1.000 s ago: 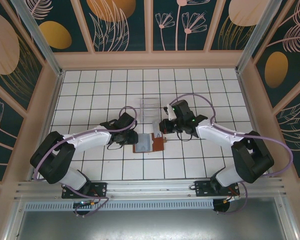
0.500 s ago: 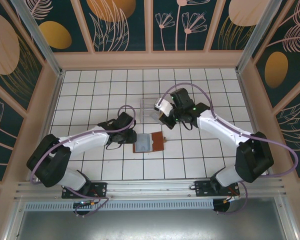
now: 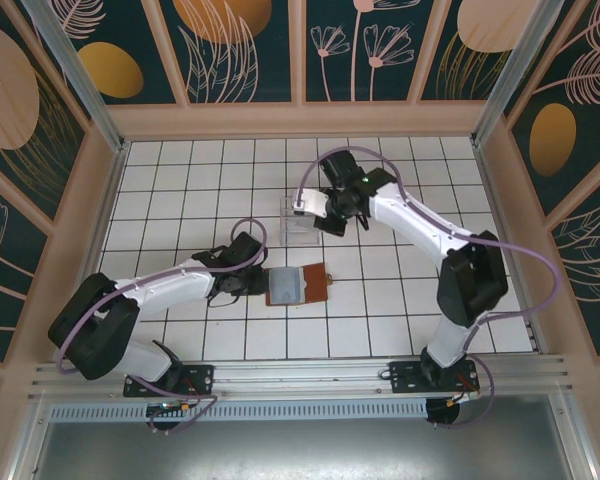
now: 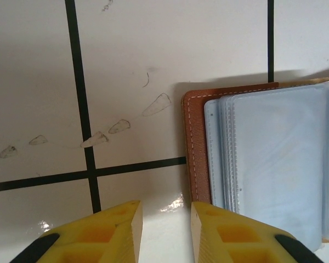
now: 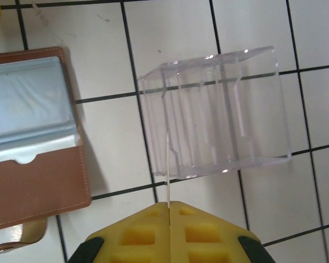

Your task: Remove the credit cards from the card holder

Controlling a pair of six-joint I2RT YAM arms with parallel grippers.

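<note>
Overhead, the table (image 3: 400, 320) is a white tiled surface with black grout lines, boxed in by walls (image 3: 245, 50) of dark teal panels with leaf and flower prints in pale frames.

On it there is one card holder (image 3: 298, 285), one clear acrylic stand (image 3: 298, 226) and one credit card (image 5: 168, 175) that can be made out.

The card holder lies open near the middle of the table, grey-blue sleeves up, with the stand just beyond it toward the far edge.

The left arm sweeps in from the near-left corner. The left gripper (image 4: 165, 230) sits low beside the holder's left edge, fingers slightly apart with nothing between them.

The right arm reaches far forward with its wrist bent back. The right gripper (image 5: 169, 211) is pressed together on the thin pale card, seen edge-on at the stand's near side.
</note>
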